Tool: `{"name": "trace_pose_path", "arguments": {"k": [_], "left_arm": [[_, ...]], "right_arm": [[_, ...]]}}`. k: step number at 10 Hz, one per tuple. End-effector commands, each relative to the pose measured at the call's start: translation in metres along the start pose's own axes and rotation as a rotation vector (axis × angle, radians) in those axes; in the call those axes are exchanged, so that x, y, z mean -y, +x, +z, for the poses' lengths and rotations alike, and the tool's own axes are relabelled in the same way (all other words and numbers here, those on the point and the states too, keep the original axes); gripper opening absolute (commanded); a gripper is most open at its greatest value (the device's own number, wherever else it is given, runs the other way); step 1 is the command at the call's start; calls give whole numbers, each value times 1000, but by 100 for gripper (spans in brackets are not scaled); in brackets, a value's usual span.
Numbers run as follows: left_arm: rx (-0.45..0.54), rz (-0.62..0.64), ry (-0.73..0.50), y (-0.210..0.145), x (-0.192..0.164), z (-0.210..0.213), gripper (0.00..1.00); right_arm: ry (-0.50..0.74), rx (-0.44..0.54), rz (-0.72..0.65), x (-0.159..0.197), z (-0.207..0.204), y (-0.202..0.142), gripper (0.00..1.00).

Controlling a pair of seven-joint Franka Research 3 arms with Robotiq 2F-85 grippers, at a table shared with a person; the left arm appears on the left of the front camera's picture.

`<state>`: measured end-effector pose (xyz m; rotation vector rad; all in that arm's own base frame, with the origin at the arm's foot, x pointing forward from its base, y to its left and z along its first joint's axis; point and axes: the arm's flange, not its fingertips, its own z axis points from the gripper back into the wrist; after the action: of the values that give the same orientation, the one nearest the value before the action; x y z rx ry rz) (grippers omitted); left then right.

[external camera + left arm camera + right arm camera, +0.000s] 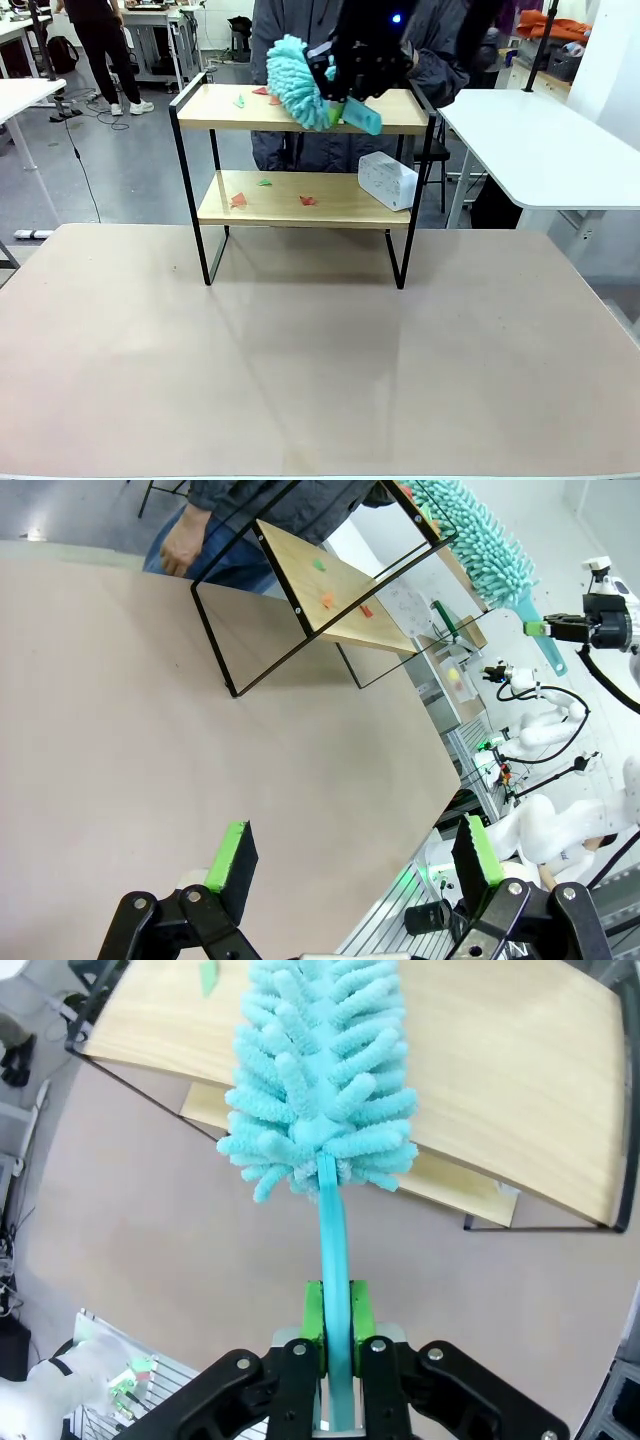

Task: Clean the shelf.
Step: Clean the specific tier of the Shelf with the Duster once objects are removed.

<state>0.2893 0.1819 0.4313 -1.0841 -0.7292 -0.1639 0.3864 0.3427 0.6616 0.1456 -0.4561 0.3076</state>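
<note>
The shelf stands at the far side of the brown table, with small red and green scraps on its top board and more on the lower board. My right gripper is shut on the handle of a fluffy teal duster. The duster head rests over the middle of the top board, with a green scrap off to its left. My left gripper hangs open and empty above the bare table, well away from the shelf and the duster.
A white box sits on the right end of the lower board. A person in a dark jacket stands right behind the shelf, one hand hanging low. A white table stands to the right.
</note>
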Motion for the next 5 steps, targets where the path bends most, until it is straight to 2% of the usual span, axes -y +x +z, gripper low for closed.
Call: {"name": "trace_pose_path", "arguments": {"k": [1, 4, 5], "left_arm": [[19, -22, -17, 0, 1, -2, 100], [19, -22, -17, 0, 1, -2, 100], [19, -22, -17, 0, 1, -2, 100]], "right_arm": [[8, 22, 32, -8, 2, 10, 12], [105, 51, 226, 4, -6, 26, 12], [189, 31, 290, 12, -8, 28, 12]]}}
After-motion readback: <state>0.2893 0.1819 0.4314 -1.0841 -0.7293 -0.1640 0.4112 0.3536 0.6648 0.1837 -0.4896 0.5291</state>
